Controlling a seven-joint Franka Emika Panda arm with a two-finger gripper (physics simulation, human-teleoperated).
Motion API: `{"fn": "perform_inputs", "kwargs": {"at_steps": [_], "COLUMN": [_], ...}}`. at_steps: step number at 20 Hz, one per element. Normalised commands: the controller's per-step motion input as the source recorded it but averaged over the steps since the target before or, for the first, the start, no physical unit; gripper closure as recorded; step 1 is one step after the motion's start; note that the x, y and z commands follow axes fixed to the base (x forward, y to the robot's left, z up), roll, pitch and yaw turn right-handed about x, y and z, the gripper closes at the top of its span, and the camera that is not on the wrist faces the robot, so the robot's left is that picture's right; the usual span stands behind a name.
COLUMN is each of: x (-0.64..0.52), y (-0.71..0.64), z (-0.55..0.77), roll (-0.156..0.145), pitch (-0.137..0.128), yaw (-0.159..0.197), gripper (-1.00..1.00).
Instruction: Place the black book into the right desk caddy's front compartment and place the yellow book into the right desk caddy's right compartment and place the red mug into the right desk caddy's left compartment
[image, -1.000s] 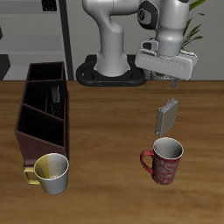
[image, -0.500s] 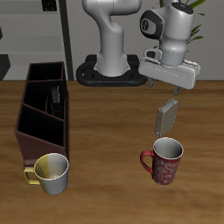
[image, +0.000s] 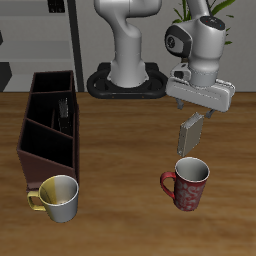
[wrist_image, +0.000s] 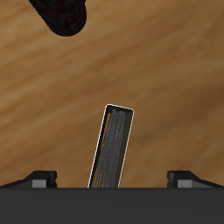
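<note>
Near the front edge: red mug (image: 186, 184) upright on the bench (image: 120, 215), not yet moved. Just behind it, yellow book (image: 191, 132) stands on edge, thin, grey-tan, slightly tilted. Black book (image: 66, 113) seems already in the caddy (image: 50, 127), so 1 of 3 done. Gripper (image: 201, 108) above the book, jaws spread, empty.

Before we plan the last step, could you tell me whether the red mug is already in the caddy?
No, the red mug stands on the table, apart from the caddy.
</note>
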Motion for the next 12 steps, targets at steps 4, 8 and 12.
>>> {"fn": "perform_inputs", "kwargs": {"at_steps": [4,8,12], "x": [0.11,0.13,0.06], "y": [0.02,0.0,-0.03], "z": [-0.18,-0.36,-0.21], "roll": [-0.009,0.011,0.028], "pitch": [0.015,0.069,0.022], "yaw": [0.004,-0.004,0.019], "gripper": [-1.0,-1.0,-1.0]}}
